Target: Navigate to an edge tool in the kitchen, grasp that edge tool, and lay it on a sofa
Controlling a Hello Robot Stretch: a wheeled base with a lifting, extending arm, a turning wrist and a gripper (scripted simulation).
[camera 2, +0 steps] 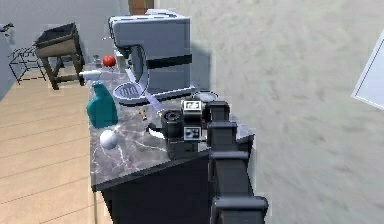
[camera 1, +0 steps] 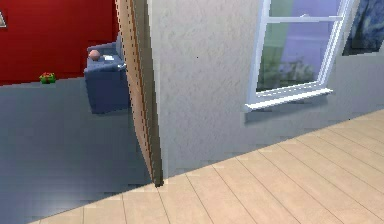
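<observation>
A grey, rough wall point(camera 1: 200, 70) stands ahead, and in it there is a window point(camera 1: 295, 55) with a white frame and a white sill. The floor point(camera 1: 280, 180) before it is of light wooden planks. At the forward view's left, a wooden door frame point(camera 1: 140, 90) opens to another room with a blue-grey floor point(camera 1: 60, 140), a red wall point(camera 1: 50, 35) and a blue armchair point(camera 1: 105, 85). In the arm side view, a dark counter point(camera 2: 130, 165) with a marbled top stands against the grey wall. Far behind it, a small dark wooden table point(camera 2: 60, 50) stands on the planks.
</observation>
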